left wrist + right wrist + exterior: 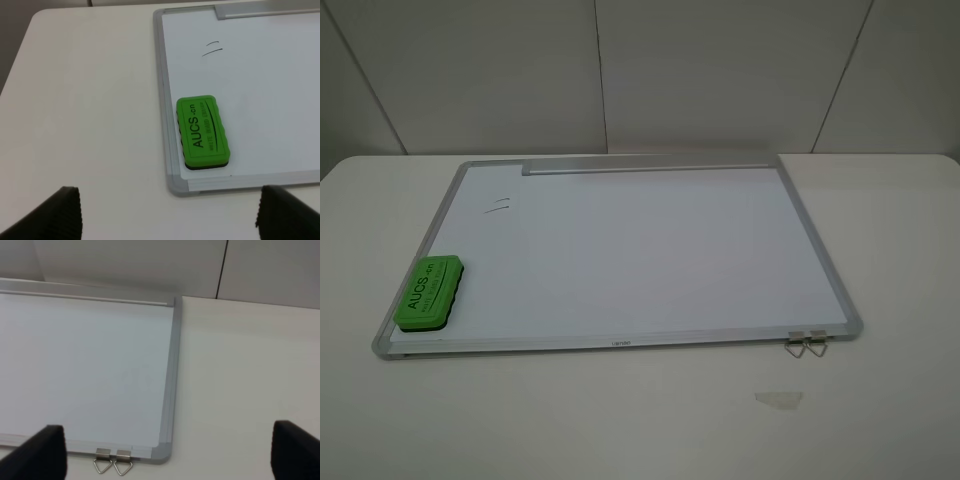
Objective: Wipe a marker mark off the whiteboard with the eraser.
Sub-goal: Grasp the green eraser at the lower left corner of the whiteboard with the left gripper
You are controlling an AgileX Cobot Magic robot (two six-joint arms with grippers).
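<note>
Exterior high view: the whiteboard point(650, 250) lies flat on a white table point(890, 400). Its grey tray strip point(650, 164) runs along the far long edge. Two binder clips point(806, 343) hang off the near edge by the right corner. No arm shows in this view.
Eraser: the green eraser point(429, 293) rests lettering-up on the whiteboard's near-left corner. Its long side is just beside the left frame, and nothing grips it.
Marker mark: the marker mark point(497, 207), two thin slanted strokes, sits on the whiteboard near its far-left corner. It is apart from the eraser along the same left side, with bare board between them.
Left gripper: the left gripper point(172, 212) hangs by the whiteboard's near-left corner, jaws spread wide and empty, with the eraser framed ahead between them. It is likely placed there because eraser and mark both lie on this arm's side.
Right gripper: the right gripper point(170, 452) hovers at the whiteboard's near-right corner by the clips, jaws likewise wide apart and holding nothing. It appears to be parked away from the work.
Stage: nothing is picked up and the mark is intact, so wiping has not begun.
Next move: probably the left arm lowers across the eraser's short width, closes, then drags it up the left frame to the strokes.
Risk: the whiteboard looks unfastened and could slide under the push.
</note>
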